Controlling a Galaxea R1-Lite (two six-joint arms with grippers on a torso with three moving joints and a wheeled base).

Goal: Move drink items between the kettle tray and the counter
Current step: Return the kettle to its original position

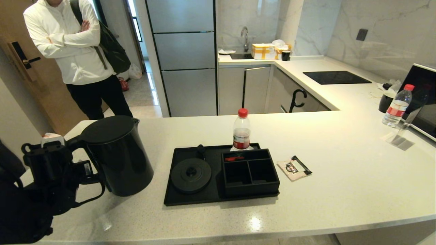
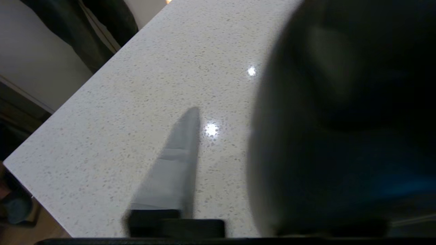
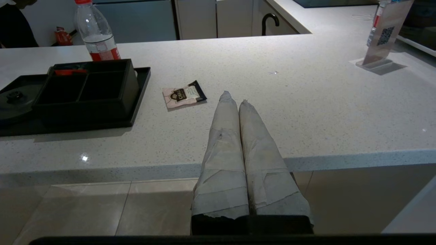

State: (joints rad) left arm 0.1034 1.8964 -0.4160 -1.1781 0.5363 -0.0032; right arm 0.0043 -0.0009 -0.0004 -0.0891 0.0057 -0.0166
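The black kettle [image 1: 117, 154] stands upright on the counter [image 1: 340, 190], just left of the kettle tray [image 1: 204, 201]. My left gripper [image 1: 89, 173] is at its loop handle, and the kettle's dark body [image 2: 340, 136] fills much of the left wrist view. The tray's round base [image 1: 190, 175] is bare, and the organiser box [image 1: 250, 173] sits beside it. The beige sachet [image 1: 293, 168] lies flat on the counter right of the tray. My right gripper [image 3: 235, 100] is shut and empty, well above the counter top by its front edge, short of the sachet [image 3: 183, 95].
A red-capped bottle [image 1: 241, 131] stands at the tray's back edge, and another [image 1: 396, 105] at the far right beside a clear sign holder [image 1: 400, 134]. A black hob [image 1: 335, 77] lies further back. A person [image 1: 75, 51] stands beyond the counter's left end.
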